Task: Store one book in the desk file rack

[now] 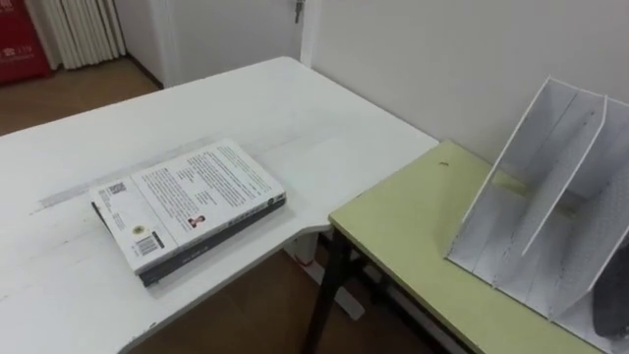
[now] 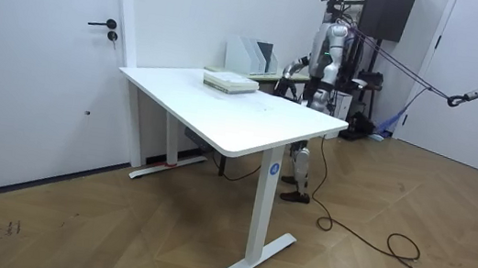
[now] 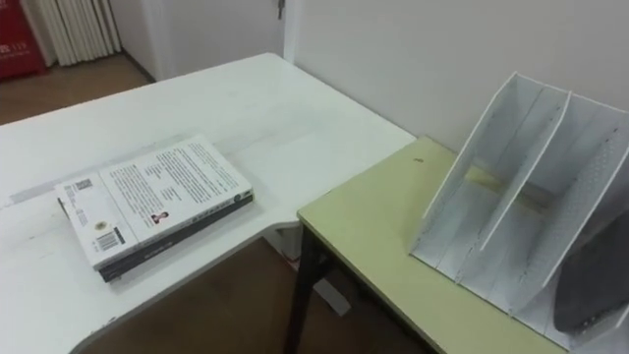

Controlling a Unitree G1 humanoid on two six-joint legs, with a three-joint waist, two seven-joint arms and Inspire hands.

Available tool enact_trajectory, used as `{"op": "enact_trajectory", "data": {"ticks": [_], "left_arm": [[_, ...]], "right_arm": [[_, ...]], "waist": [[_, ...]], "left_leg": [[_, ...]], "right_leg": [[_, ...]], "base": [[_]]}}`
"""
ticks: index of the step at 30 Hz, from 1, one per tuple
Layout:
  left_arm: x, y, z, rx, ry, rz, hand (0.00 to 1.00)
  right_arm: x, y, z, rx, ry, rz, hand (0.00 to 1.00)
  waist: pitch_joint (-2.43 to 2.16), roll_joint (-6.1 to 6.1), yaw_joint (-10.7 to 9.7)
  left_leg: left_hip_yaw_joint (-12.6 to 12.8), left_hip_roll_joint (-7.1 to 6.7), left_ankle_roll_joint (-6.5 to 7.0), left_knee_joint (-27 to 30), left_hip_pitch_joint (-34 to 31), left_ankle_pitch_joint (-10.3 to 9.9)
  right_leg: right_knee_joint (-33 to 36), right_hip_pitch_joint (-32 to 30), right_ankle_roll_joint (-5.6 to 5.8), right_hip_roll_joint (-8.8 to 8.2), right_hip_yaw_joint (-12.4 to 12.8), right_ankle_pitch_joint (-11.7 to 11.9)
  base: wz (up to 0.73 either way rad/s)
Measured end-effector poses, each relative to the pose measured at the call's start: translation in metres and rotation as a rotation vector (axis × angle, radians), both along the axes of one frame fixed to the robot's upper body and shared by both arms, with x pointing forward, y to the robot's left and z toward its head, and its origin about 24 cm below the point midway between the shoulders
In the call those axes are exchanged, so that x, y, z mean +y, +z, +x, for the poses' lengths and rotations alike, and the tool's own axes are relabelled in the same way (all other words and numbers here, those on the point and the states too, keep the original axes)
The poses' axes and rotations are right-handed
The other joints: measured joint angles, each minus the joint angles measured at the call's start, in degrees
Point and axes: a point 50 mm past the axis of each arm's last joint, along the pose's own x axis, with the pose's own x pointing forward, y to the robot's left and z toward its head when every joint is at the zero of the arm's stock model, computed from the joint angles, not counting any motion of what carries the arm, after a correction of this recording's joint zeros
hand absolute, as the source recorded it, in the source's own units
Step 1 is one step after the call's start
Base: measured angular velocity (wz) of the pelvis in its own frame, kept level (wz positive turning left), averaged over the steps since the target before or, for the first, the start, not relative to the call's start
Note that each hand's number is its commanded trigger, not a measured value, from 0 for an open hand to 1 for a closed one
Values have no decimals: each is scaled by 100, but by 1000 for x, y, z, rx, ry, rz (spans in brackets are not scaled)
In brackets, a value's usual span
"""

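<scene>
**White book near the edge, rack well apart**

The book (image 1: 187,202) lies flat on the desk (image 1: 295,108), seemingly on a darker one. A clumsy grab could push it off the near edge. The rack (image 3: 511,187) on the green table (image 3: 373,226) holds a dark object (image 3: 593,285) in its rightmost slot; the other slots look empty. I cannot tell how the hands' (image 2: 292,67) fingers are set.

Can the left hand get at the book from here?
Probably yes: the book lies flat by the white table's near edge on that side, nothing on it; the file rack stands apart, on the green desk.
</scene>
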Motion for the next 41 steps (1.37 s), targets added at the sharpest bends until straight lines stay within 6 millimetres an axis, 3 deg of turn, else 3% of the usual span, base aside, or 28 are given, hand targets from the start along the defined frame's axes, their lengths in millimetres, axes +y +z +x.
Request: {"op": "enact_trajectory", "data": {"ticks": [3,6,8,9,10,12,24,41], "left_arm": [[-8,-3,-1,3,13,-6,0],[-12,-4,-3,-4,20,-5,0],[-14,-5,-8,-3,33,-2,0],[-14,-5,-9,1,28,2,0],[-15,-5,-9,2,16,6,0],[-16,-5,-8,6,-10,15,0],[-18,-6,-12,0,-54,42,0],[-16,-5,-5,-9,-171,81,0]], "right_arm": [[-13,-30,-34,121,-190,-50,0],[-20,-51,-62,209,-406,-76,0],[-20,-57,-74,218,-532,-72,0],[-20,-61,-81,225,-581,-92,0],[-21,-62,-83,227,-604,-103,0],[-22,-67,-92,227,-702,-136,0],[-20,-78,-122,264,-1049,-200,0],[-25,-77,-128,244,-1070,-262,0]], "waist": [[-4,106,-61],[27,208,-198],[47,203,-350],[29,295,-364],[12,251,-374],[18,318,-420],[1,339,-775],[-42,328,-836]], "left_leg": [[5,-10,2,1,1,-1],[-18,-19,2,35,-23,-2],[-47,-24,8,41,-4,-7],[-50,-24,8,30,9,-8],[-52,-26,8,23,19,-8],[-61,-32,9,-11,93,-6],[-8,-39,11,-61,182,-8],[80,-32,11,-115,194,-7]], "right_leg": [[-5,0,8,-12,2,-5],[-39,34,10,-41,-66,-9],[-93,86,19,-69,-115,-13],[-96,66,21,-65,-107,-18],[-101,62,23,-65,-103,-21],[-112,126,23,-50,-95,-22],[-172,202,35,-12,45,-29],[-181,117,35,-11,71,-31]], "base": [[2],[7],[14],[3],[-4],[-2],[-2],[-2]]}}
